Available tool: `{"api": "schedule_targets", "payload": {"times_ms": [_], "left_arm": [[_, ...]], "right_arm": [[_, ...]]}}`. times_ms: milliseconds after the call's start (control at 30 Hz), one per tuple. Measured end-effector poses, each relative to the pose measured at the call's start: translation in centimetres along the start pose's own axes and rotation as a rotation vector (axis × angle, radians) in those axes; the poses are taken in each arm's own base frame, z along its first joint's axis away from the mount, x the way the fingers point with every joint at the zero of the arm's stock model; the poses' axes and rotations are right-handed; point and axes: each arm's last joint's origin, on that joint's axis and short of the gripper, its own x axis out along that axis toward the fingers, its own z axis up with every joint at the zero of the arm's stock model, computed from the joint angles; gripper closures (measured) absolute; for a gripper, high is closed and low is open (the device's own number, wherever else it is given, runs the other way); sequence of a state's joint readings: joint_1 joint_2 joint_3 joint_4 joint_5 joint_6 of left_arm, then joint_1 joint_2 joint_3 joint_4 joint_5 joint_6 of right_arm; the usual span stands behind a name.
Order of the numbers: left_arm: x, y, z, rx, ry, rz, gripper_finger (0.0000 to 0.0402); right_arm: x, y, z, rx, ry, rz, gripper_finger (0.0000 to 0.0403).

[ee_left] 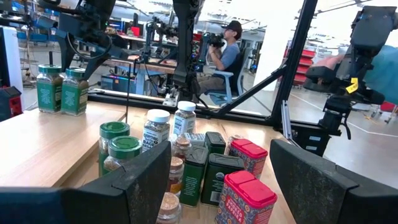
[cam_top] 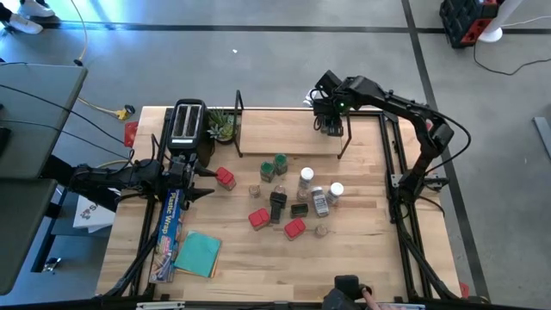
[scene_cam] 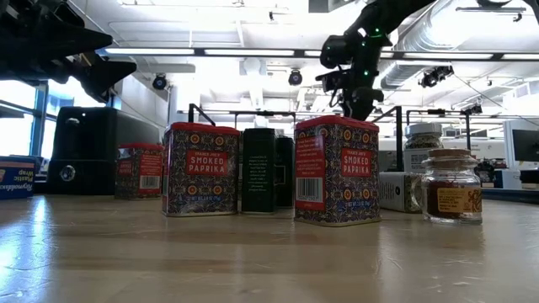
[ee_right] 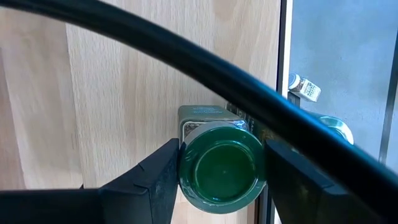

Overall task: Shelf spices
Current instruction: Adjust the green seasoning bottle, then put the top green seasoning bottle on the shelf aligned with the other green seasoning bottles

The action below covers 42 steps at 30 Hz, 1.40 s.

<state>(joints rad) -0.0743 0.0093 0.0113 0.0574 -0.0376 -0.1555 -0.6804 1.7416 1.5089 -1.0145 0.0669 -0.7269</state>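
Observation:
My right gripper (cam_top: 331,125) reaches over the right end of the shelf (cam_top: 284,138), a light board in a black wire frame, and is opening around a green-lidded jar (ee_right: 221,165). A second green-lidded jar (ee_right: 329,127) stands beside it, partly hidden by a black bar. In the left wrist view both jars (ee_left: 61,90) stand upright on the board. The other spices (cam_top: 293,194) stand in a cluster mid-table: red tins (cam_top: 258,218), green-lidded jars (cam_top: 274,168), white-lidded jars (cam_top: 306,176) and dark jars. My left gripper (cam_top: 205,182) waits open at the cluster's left. My right gripper has the lid of the green-lidded jar between its two fingers (ee_right: 155,180), one on each side. The fingers come from above, pointing down. The jar is upright, and in the left wrist view its base (ee_left: 74,112) is on the shelf's board.
A black toaster (cam_top: 188,122) and a potted plant (cam_top: 221,127) stand left of the shelf. A long blue plastic wrap box (cam_top: 170,220) and a teal cloth (cam_top: 200,254) lie at the near left. A person (ee_left: 227,50) sits beyond the table.

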Motion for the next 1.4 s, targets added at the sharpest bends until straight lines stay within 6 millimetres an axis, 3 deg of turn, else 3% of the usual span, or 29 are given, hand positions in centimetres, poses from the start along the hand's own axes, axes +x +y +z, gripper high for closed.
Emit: {"api": "schedule_targets", "payload": {"times_ms": [500, 800, 1000, 1400], "left_arm": [[0.0, 0.0, 0.0, 0.000, 0.000, 0.000, 0.0133], [0.0, 0.0, 0.0, 0.000, 0.000, 0.000, 0.0133], [0.0, 0.0, 0.0, 0.000, 0.000, 0.000, 0.0133], [0.0, 0.0, 0.0, 0.000, 0.000, -0.001, 0.0133]], "right_arm": [[0.0, -0.1, 0.1, -0.013, -0.007, -0.005, 0.0200], [0.0, -0.1, 0.1, -0.011, -0.006, -0.012, 0.0157], [0.0, -0.2, 0.2, -0.010, -0.015, -0.024, 0.0151], [-3.0, -0.4, 1.5, -0.028, -0.035, -0.059, 0.0151]]}}
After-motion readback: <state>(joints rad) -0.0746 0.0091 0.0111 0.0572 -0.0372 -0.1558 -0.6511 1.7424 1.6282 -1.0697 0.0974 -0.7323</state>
